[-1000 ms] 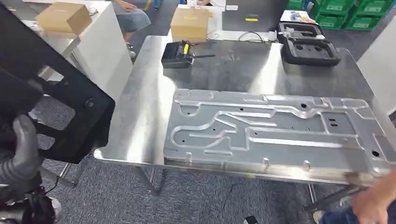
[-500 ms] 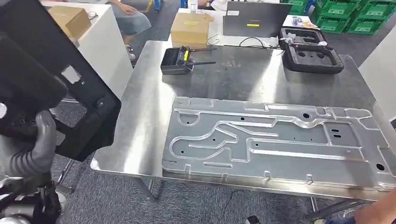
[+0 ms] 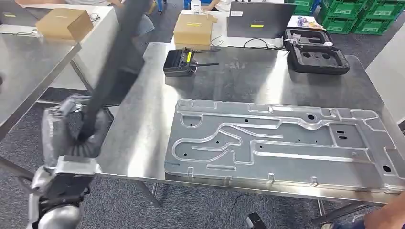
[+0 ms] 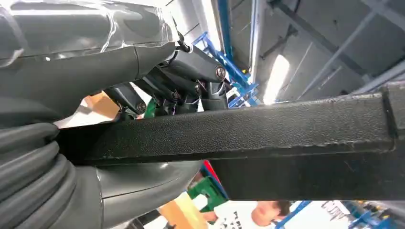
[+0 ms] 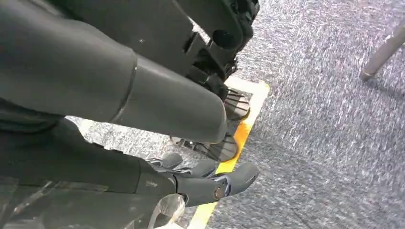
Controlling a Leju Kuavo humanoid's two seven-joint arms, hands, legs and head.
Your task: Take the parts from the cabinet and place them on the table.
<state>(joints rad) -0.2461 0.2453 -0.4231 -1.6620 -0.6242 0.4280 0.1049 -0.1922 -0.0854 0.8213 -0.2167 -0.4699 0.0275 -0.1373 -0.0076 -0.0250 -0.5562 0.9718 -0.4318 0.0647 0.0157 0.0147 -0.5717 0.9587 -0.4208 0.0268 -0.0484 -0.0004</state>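
big metal plate [image 3: 282,140] lies on the table [image 3: 143,129], near the front | radio [image 3: 180,62] sits behind it, back left | foam tray [image 3: 317,57] back right | box [image 3: 193,26] behind the radio | left hand [image 3: 71,131] left of the table, holding a flat part [image 3: 112,62]

Glossy brushed-metal table [image 3: 143,143], matt grey metal panel [image 3: 286,138], grainy black part [image 4: 267,129].

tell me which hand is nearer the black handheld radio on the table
Left. The left hand is raised at the table's left edge, gripping the black panel, with the radio further back. The right hand hangs low over the carpet, holding nothing.
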